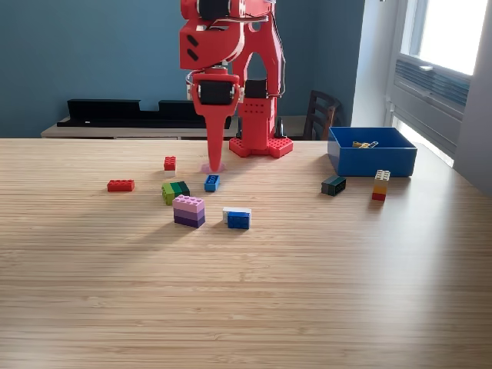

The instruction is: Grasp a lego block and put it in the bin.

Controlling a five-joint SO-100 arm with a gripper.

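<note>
1. One red arm (231, 46) is standing at the far side of the wooden counter (246, 292), on a red base (260, 146).
2. One claw (214, 163) is pointing straight down, its tip sitting at or just above the counter, just behind a small blue block (211, 182). The fingers are open, but seen edge-on as one narrow point; nothing is showing between them.
3. One blue bin (372, 158) is resting on the counter at the exterior view's right, well apart from the claw. Something small and yellowish is lying inside it; too small to tell what.
4. Loose lego pieces on the counter, counted: nine, with a small pink one under the claw's tip.
5. Red: two. A flat red block (121, 185) is lying furthest to the exterior view's left; a small red block (170, 163) is sitting nearer the claw.
6. One green pair (175, 191), light green joined to dark green, is lying left of the small blue block.
7. One pink-and-purple stack (189, 210) is sitting just in front of the green pair.
8. One blue-and-white block (237, 217) is lying just right of that stack.
9. One dark block (334, 185) is lying near the bin's front corner.
10. One upright stack (380, 185), white over yellow over red, is standing just in front of the bin.
</note>
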